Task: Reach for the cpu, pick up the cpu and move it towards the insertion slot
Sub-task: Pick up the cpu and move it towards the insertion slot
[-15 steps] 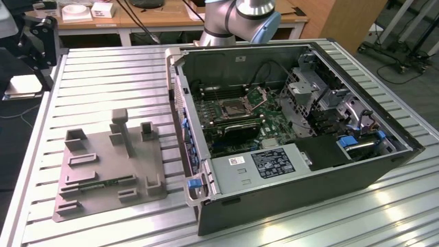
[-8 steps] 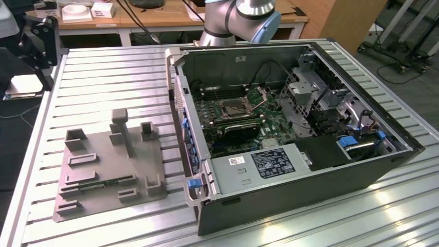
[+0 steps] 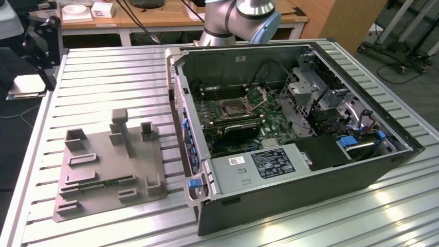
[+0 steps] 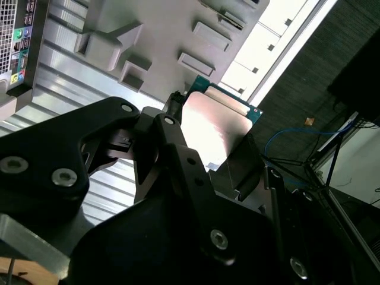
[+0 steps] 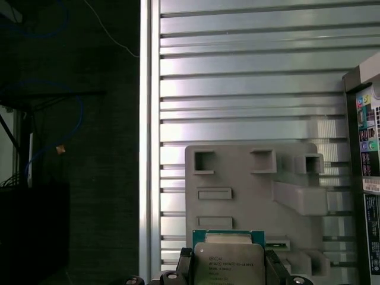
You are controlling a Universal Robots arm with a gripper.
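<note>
- Out past the gray tray (image 5: 249, 202), near the edge of the slatted metal table (image 3: 103, 77), the gripper (image 5: 229, 270) holds the cpu (image 5: 228, 261).
- In both wrist views, two black fingers (image 5: 185, 264) are closed narrowly on opposite edges of the chip. The grip is by the sides, probably so that nothing presses on the flat faces.
- The chip's silvery top faces the first wrist view, with a thin greenish rim showing around it. It looks level and square between the fingers, which suits a part that must drop straight into a socket.
- The chip appears to be in the air, with the tray lying some way behind it. The tray has molded recesses and blocks, probably meant to keep parts in known places for pickup.
- In the exterior view, the computer case (image 3: 295, 190) lies on its side with the side panel off. This turns the green board (image 3: 271, 139) upward so it can be reached from above.
- The slot (image 3: 232, 108) is a square, metal-framed socket with a dark center, near the middle of the board.
- Its hinged cover (image 3: 264, 94) stands raised beside it, leaving the socket open to receive the chip.
- The chip is well apart from the slot. From the wrist views it is on the tray's side of the table, and the edge of the case sits at the margin of both.
- As I judge it, the pickup is done and the carry to the slot has barely begun.
</note>
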